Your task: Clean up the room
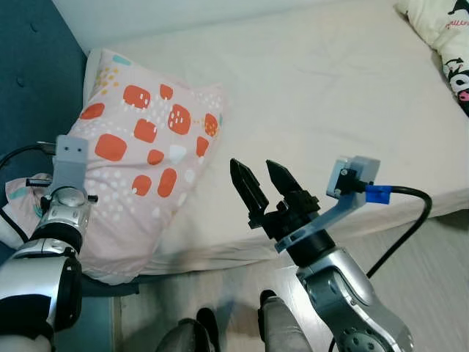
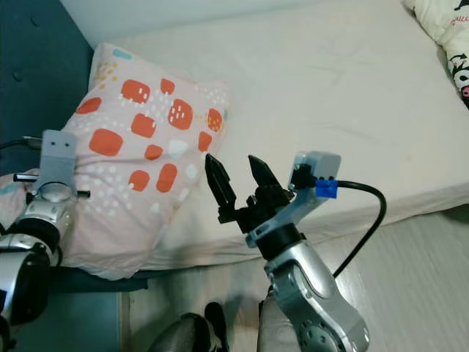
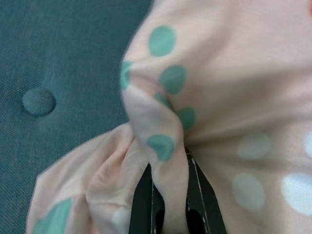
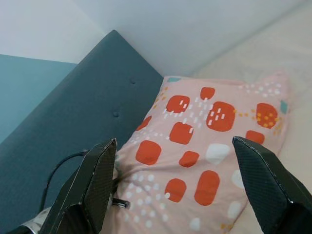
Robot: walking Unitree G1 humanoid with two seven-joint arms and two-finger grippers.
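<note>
A pink pillow (image 1: 146, 158) with orange patches and white dots lies at the left end of the bed (image 1: 330, 95), against the teal headboard (image 1: 29, 81). My left gripper (image 3: 168, 202) is shut on a bunched corner of the pillow's cloth, at the pillow's near left edge; its wrist (image 1: 67, 183) shows there in the eye views. My right gripper (image 1: 258, 182) hovers open over the bed's front edge, just right of the pillow, with nothing between its fingers. Its wrist view looks across the pillow (image 4: 204, 141) toward the headboard.
A white quilt with black and pink print (image 1: 447, 37) lies at the bed's far right corner. Pale wooden floor (image 1: 410, 257) runs along the front of the bed. The teal padded headboard stands left of the pillow.
</note>
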